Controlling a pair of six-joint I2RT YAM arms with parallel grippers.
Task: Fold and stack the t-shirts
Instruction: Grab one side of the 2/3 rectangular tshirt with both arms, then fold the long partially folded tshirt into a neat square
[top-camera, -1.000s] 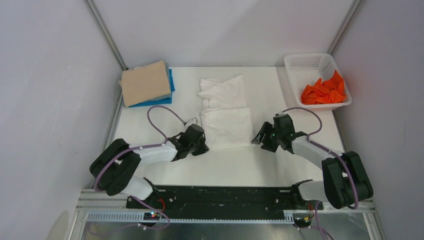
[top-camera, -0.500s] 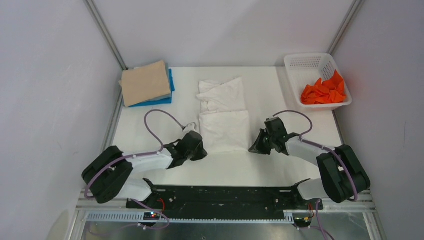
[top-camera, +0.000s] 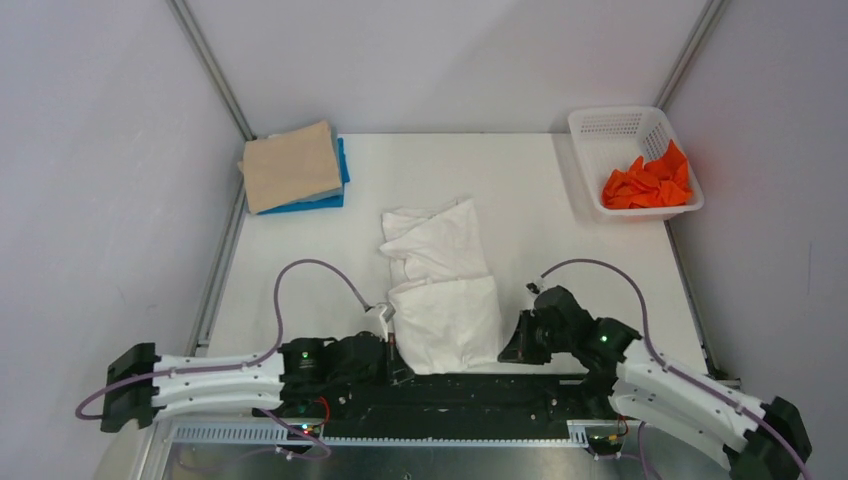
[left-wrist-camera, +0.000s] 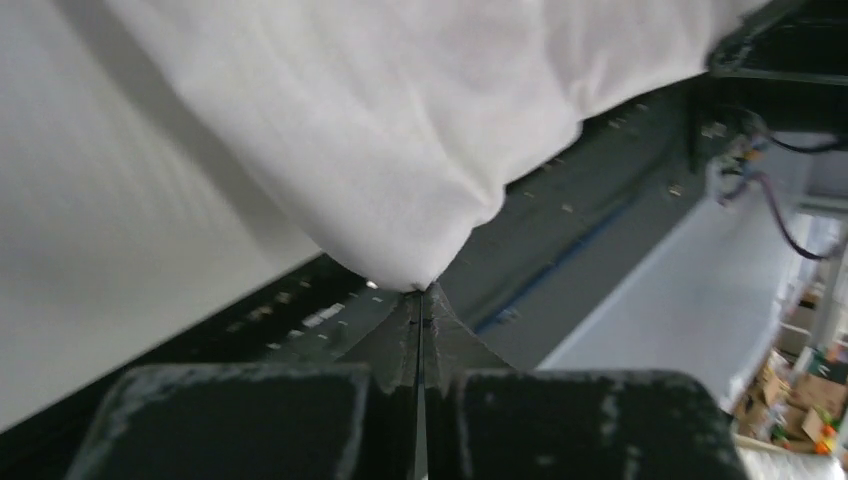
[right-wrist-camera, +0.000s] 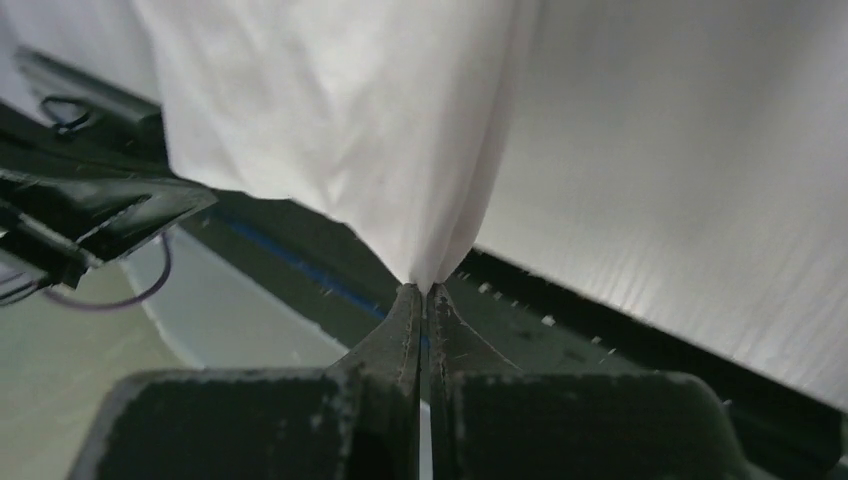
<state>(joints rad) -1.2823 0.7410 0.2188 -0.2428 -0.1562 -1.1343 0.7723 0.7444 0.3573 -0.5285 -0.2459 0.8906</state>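
Note:
The white t-shirt (top-camera: 445, 300) lies partly folded in the middle of the table, its near end at the front edge. My left gripper (top-camera: 395, 352) is shut on its near left corner, and my right gripper (top-camera: 508, 350) is shut on its near right corner. In the left wrist view the white t-shirt (left-wrist-camera: 350, 130) comes to a point pinched in the closed left gripper (left-wrist-camera: 420, 292). The right wrist view shows the white t-shirt (right-wrist-camera: 340, 120) gathered into the closed right gripper (right-wrist-camera: 425, 288). A folded beige t-shirt (top-camera: 290, 165) rests on a blue t-shirt (top-camera: 341, 170) at the back left.
A white lattice basket (top-camera: 612, 124) at the back right holds the crumpled orange t-shirt (top-camera: 648, 184). The black base rail (top-camera: 450, 392) runs along the table's near edge, just under both grippers. Grey walls close in the left, right and back sides.
Both arms have drawn back toward the near edge, dragging the white t-shirt with them. The right gripper, open a second ago, has shut on the cloth.

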